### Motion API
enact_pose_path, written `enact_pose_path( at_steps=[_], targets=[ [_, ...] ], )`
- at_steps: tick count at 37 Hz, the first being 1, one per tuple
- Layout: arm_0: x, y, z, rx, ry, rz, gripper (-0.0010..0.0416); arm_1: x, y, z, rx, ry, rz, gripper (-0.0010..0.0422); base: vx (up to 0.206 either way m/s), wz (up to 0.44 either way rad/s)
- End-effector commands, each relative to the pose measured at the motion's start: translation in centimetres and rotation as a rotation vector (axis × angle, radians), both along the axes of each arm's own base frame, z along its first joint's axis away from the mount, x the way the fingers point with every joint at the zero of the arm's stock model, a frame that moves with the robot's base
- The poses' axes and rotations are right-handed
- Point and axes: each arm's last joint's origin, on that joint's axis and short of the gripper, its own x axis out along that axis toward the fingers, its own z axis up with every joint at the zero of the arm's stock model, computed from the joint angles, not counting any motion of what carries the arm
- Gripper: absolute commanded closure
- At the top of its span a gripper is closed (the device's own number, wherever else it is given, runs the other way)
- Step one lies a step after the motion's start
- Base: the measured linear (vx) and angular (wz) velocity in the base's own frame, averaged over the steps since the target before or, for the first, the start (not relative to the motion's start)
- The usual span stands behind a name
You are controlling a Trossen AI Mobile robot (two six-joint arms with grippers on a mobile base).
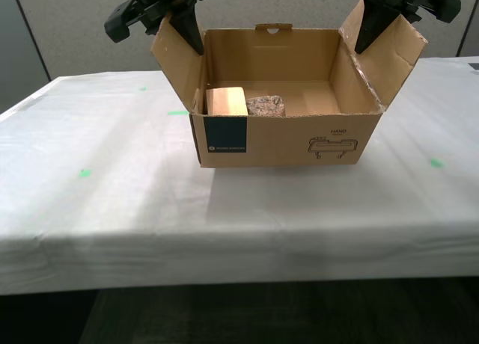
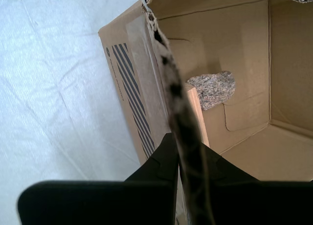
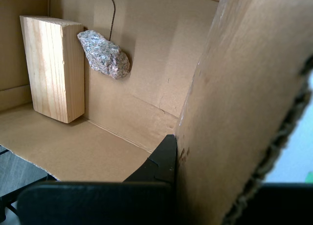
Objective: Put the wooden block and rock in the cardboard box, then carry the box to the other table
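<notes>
Exterior view, cardboard box [image 1: 288,138], both flaps gripped

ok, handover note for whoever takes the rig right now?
My first hand is shut on a side flap of the cardboard box; my second hand is shut on the opposite flap.
Wooden block and rock lie inside the box, side by side.
The box is over the white-sheeted table; whether it rests on it I can't tell.
Done: loading.
Left: confirm the box is down, then release.
</notes>
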Motion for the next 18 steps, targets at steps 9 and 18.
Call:
enact_pose_path(
  at_steps=[9,18],
  targets=[
    [0.02,0.21,0.11,0.019,-0.011,0.023,0.0407,0.00,-0.15,0.17,-0.036,0.024,0.037,0.0413,0.162,-0.002],
    [0.93,0.54,0.47,0.059,-0.101,0.000,0.0407,0.89,-0.01,0.44,-0.065,-0.027,0.049,0.0413,0.047,0.005]
  ],
)
